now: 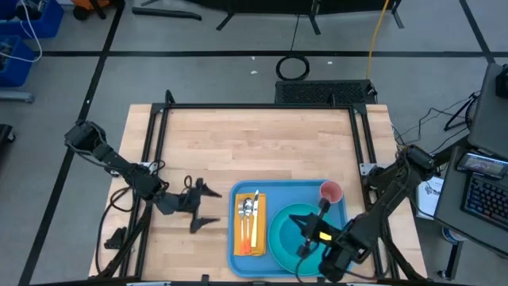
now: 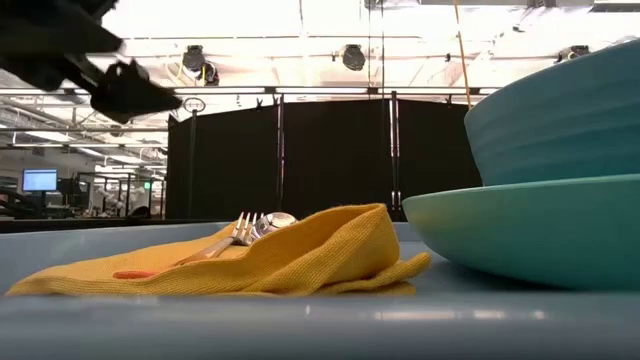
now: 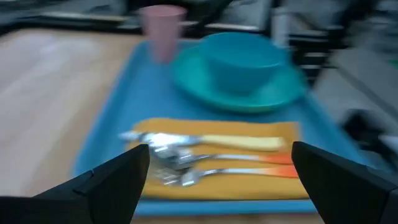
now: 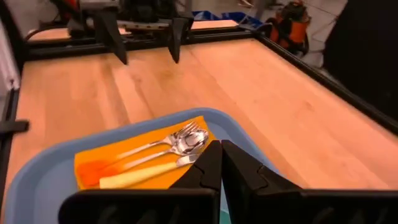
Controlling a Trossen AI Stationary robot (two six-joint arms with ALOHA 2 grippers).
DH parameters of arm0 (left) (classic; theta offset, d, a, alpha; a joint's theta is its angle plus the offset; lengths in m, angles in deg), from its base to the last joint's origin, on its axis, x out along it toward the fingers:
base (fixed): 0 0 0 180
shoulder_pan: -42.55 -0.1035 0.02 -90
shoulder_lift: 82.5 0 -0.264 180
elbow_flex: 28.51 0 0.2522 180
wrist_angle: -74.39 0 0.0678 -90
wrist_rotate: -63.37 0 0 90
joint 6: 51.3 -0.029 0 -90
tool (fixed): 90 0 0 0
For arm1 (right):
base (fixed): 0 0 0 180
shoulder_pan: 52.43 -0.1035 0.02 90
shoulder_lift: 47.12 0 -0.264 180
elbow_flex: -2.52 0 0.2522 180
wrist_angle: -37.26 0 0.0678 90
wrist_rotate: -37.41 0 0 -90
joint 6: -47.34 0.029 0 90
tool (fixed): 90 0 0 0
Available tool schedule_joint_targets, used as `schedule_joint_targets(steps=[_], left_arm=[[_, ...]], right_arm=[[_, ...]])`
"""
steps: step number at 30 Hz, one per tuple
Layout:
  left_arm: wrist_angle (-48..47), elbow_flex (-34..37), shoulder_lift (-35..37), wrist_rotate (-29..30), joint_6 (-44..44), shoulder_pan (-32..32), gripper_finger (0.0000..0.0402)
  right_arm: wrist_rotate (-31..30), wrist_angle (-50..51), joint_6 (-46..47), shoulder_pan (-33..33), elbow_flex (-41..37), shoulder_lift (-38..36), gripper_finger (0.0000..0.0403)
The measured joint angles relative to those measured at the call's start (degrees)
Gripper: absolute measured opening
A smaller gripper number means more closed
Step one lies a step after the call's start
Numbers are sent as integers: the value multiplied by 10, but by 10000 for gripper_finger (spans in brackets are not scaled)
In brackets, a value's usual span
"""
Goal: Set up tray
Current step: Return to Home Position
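The large flat blue plastic rectangular tray lies close to one long edge of the pale wooden worktop, on the right arm's side, and its long axis runs from left to right. On its left part lies a folded orange-yellow cloth napkin that carries metal cutlery with orange and yellow handles. On its right part stands a round teal plate with a teal bowl on it, and a small pink cup stands in a corner on the same side. The tray looks complete to me, so what is left is only that both arms draw back. The left tool hovers over bare worktop just beside the left short side of the tray, its fingers spread wide with nothing between them. The right tool is the nearer one: it hangs directly above the tray, over the plate and bowl, with its fingers pressed together and gripping nothing. I judge that the right tool should first go up, clear of the bowl, before it moves sideways; the left tool has a free way.
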Motion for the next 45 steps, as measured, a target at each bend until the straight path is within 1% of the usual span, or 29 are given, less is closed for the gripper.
schedule_joint_targets(steps=[2,4,5,7,9,11,12,14,16,17,19,23,24,26,28,29,30,34,36,40,45], left_arm=[[25,0,0,-45,-17,-3,397],[57,0,0,-90,-38,-8,397],[73,0,0,-123,-52,-10,397],[96,0,0,-198,-83,-17,397],[112,0,0,-248,-110,-23,397],[119,0,0,-245,-122,-29,397],[122,0,0,-228,-122,-33,397],[121,0,0,-195,-123,-46,397],[115,0,0,-195,-129,-65,397],[113,0,0,-208,-136,-75,397],[111,0,5,-246,-147,-96,397],[106,0,22,-316,-151,-155,397],[107,0,25,-336,-153,-174,397],[120,4,30,-397,-163,-213,397],[141,6,30,-468,-170,-256,397],[142,8,30,-496,-170,-278,397],[140,10,31,-512,-168,-297,397],[143,32,31,-520,-156,-369,397],[161,48,31,-524,-147,-400,397],[240,100,31,-534,-134,-452,397],[349,176,32,-539,-101,-496,397]], right_arm=[[6,-10,-15,0,-10,-14,0],[32,-44,-38,9,-35,-33,0],[51,-86,-60,17,-55,-41,0],[107,-204,-133,38,-110,-58,0],[175,-363,-230,67,-174,-70,0],[236,-516,-327,96,-231,-85,0],[265,-571,-366,111,-257,-95,0],[323,-646,-404,145,-299,-117,0],[346,-660,-429,169,-333,-143,0],[346,-659,-449,177,-344,-156,0],[346,-665,-480,190,-365,-186,0],[365,-671,-484,226,-404,-250,0],[379,-674,-486,240,-415,-264,0],[435,-687,-484,276,-439,-285,0],[514,-708,-478,322,-459,-299,0],[542,-715,-475,345,-470,-305,0],[556,-721,-474,363,-479,-309,0],[560,-722,-496,419,-498,-332,0],[577,-716,-493,443,-506,-344,0],[614,-716,-484,477,-526,-366,0],[619,-718,-479,511,-580,-410,0]])
